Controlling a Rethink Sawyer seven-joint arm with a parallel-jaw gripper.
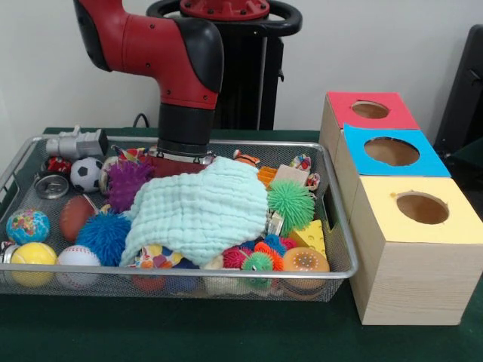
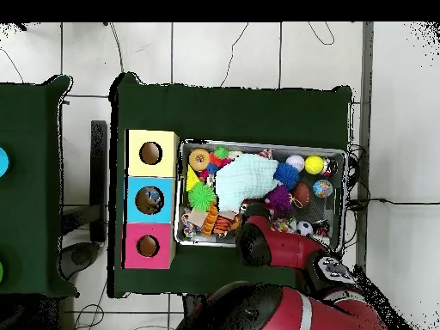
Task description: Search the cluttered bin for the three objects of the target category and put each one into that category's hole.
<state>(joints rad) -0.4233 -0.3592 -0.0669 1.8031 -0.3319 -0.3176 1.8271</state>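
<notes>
A wire mesh bin (image 1: 341, 249) holds a jumble of toys. A mint green cloth (image 1: 204, 211) lies over its middle. Around the cloth are a green spiky ball (image 1: 290, 202), a blue spiky ball (image 1: 103, 235), a purple spiky ball (image 1: 127, 183), a soccer ball (image 1: 86, 173), a baseball (image 1: 78, 260), a yellow ball (image 1: 32, 256) and a globe ball (image 1: 27, 225). The arm's wrist (image 1: 183, 143) comes down at the bin's far side, right behind the cloth. My gripper sits below it, hidden by the cloth. In the overhead view the arm (image 2: 262, 242) covers it.
Three wooden boxes stand beside the bin, each with a round hole on top: red (image 1: 370, 110), blue (image 1: 391, 151) and yellow (image 1: 423, 207). Also in the bin are a grey toy camera (image 1: 75, 143), a cheese wedge (image 1: 311, 235), a donut (image 1: 305, 261) and a brown football (image 1: 75, 215).
</notes>
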